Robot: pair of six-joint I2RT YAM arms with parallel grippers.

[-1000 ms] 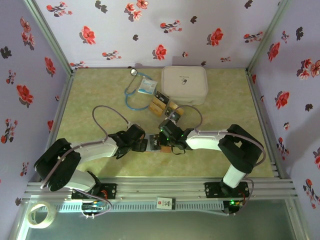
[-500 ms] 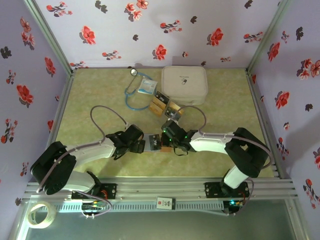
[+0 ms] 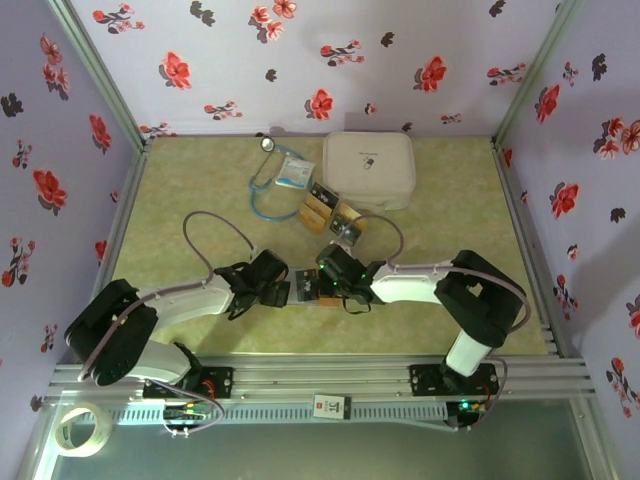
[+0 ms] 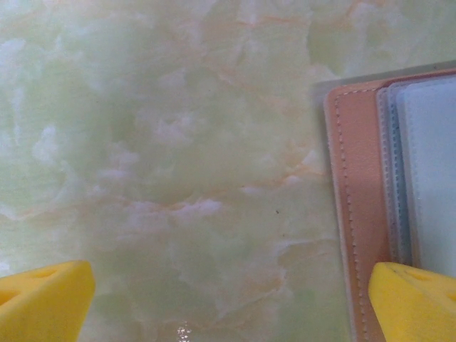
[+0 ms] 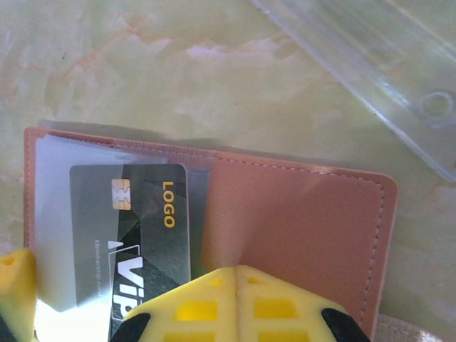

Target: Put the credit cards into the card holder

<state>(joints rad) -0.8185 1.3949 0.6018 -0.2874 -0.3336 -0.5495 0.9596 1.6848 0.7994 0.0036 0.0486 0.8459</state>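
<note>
At the card holder (image 5: 299, 221), low and inward-reaching: left fingers (image 4: 43, 303) spread, right fingers (image 5: 206, 310) pressed together.

"LOGO" and "VIP" on the black card (image 5: 135, 239)

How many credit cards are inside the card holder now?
1. A black credit card with gold "LOGO" sits in the clear pocket on the left half of the card holder, seen from the right wrist. The right gripper covers the lower edge, so others may be hidden.
</note>
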